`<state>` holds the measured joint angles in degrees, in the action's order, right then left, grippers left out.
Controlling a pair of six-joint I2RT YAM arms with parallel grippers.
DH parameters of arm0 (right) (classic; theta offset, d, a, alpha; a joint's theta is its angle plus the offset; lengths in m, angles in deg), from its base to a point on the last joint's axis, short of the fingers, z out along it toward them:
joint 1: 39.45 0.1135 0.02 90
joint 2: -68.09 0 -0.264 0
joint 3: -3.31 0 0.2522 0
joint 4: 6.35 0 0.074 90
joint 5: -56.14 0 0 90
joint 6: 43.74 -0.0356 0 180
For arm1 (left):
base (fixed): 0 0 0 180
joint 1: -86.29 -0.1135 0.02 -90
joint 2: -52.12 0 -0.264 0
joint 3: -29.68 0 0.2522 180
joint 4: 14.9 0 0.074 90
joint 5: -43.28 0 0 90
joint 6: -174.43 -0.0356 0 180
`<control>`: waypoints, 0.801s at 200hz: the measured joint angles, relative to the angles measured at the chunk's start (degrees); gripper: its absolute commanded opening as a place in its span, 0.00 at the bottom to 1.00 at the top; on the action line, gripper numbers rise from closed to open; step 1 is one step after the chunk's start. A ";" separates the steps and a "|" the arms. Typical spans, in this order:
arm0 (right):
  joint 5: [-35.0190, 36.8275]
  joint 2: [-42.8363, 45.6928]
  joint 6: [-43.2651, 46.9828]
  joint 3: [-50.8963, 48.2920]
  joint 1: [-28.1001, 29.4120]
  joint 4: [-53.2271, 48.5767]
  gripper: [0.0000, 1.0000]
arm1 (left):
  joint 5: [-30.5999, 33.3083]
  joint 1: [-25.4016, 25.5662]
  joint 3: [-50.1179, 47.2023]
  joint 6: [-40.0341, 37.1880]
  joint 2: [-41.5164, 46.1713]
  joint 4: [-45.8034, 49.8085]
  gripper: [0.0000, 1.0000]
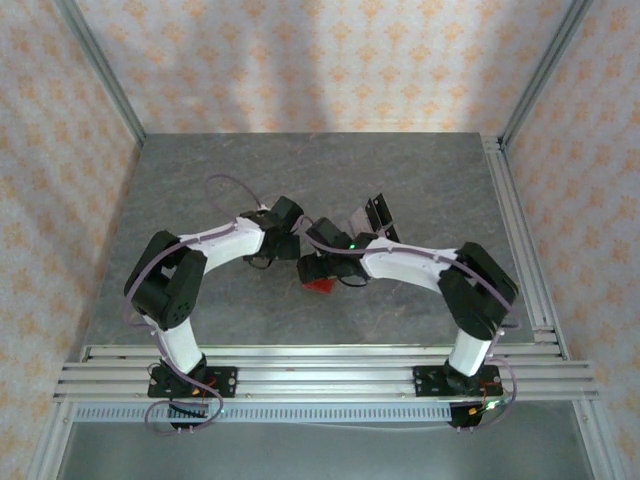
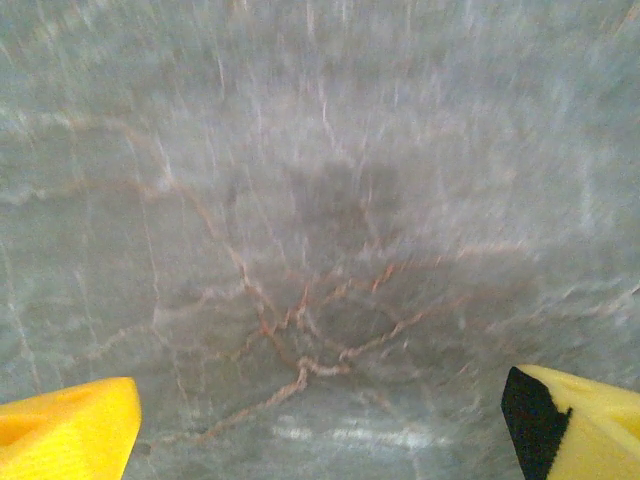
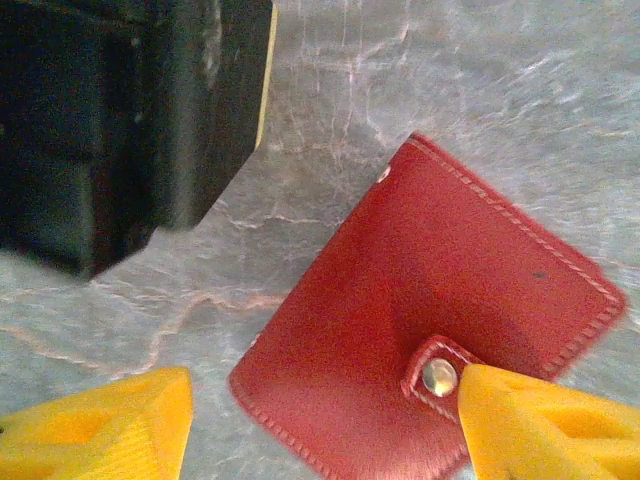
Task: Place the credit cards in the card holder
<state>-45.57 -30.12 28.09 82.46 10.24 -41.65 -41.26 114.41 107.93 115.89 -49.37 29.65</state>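
Right wrist view: card holder flat on the worktop, centre toward 4 o'clock.
Risk: strap snapped shut; a careless nudge slides it instead of opening it.
Look: red, stitched, metal snap.
Right tool: spread, gripping nothing.
Left tool: wide, empty.

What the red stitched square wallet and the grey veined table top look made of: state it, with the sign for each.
Red stitched wallet: probably leather or faux leather, slight sheen, stitched edges; its round snap stud looks like shiny metal. Grey table top: smooth marble-look surface with reddish veins; real stone or printed laminate cannot be told.
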 measured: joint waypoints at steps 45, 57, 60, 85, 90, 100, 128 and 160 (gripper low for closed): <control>1.09 10.58 1.42 8.24 -8.72 -5.05 0.92 | 2.14 -3.08 5.64 -2.62 4.90 3.56 0.97; 1.77 12.63 1.53 9.92 -11.69 -5.73 1.00 | 3.10 -3.65 6.67 -3.52 7.48 4.50 0.98; 1.88 13.07 1.64 10.25 -12.37 -5.92 0.99 | 3.34 -3.82 6.84 -3.69 8.09 4.74 0.98; 4.00 16.20 1.77 11.52 -20.41 -8.09 0.99 | 6.25 -5.09 7.48 -6.21 14.73 5.42 1.00; 4.68 16.63 1.73 11.54 -22.32 -8.50 0.99 | 7.02 -5.42 7.45 -6.75 16.15 5.44 1.00; 5.95 17.16 1.51 11.54 -25.86 -9.11 0.99 | 8.41 -6.03 7.34 -7.69 18.80 5.27 1.00; 11.76 17.70 1.33 10.80 -34.97 -9.03 0.99 | 13.79 -7.58 3.87 -11.41 25.90 1.33 1.00; 20.57 19.78 3.13 0.74 -43.12 -1.20 0.99 | 20.04 -8.31 -7.41 -18.95 31.41 -7.72 1.00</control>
<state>-25.00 -10.34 31.21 83.20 -32.88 -42.85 -21.22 106.10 100.52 96.94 -17.97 21.93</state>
